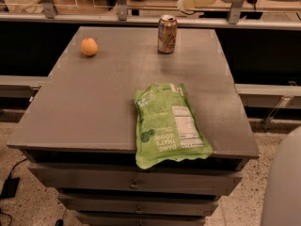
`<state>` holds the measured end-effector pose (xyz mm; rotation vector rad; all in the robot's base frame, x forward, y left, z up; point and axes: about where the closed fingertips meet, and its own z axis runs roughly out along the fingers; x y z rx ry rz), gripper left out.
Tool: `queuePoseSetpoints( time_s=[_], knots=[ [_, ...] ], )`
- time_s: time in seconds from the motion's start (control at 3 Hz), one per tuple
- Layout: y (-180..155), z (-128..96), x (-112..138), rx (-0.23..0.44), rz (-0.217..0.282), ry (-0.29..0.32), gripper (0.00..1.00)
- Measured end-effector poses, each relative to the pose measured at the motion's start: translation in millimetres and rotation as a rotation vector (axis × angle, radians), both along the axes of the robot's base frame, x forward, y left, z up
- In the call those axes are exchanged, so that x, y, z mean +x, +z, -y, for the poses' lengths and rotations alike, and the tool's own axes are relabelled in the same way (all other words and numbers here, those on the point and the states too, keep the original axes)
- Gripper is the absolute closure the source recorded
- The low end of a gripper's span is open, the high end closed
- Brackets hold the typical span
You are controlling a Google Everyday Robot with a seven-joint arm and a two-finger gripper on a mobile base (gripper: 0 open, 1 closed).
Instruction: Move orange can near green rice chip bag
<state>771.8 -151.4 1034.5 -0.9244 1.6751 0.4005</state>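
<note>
1 orange can (167, 34), coppery sides, silver top, end effector (186, 4) hovering nearby

Warm, even indoor light falls from above on the bench (94, 102), whose grey top shows a broad dull sheen across its middle and no hard glare. Shadows are soft and short: a faint smudge lies on the bench just in front of the orange can (167, 34), and a thin dark rim runs under the green rice chip bag (169, 124) at the bench's near edge. Below the bench's front lip the drawers sink into deep shade. Beyond the bench's far edge the light is yellower, and the pale claw (183, 4) hangs there toward the far right corner, brightly lit.
</note>
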Motion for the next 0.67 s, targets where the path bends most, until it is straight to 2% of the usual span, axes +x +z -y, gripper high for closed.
queuePoseSetpoints(
  time_s=[0.33, 0.67],
  knots=[
    [-24.0, -27.5, 26.4, 0.108, -0.017, -0.006, 0.00],
    [-44.6, -42.0, 35.5, 0.129, -0.016, -0.004, 0.00]
  ],
)
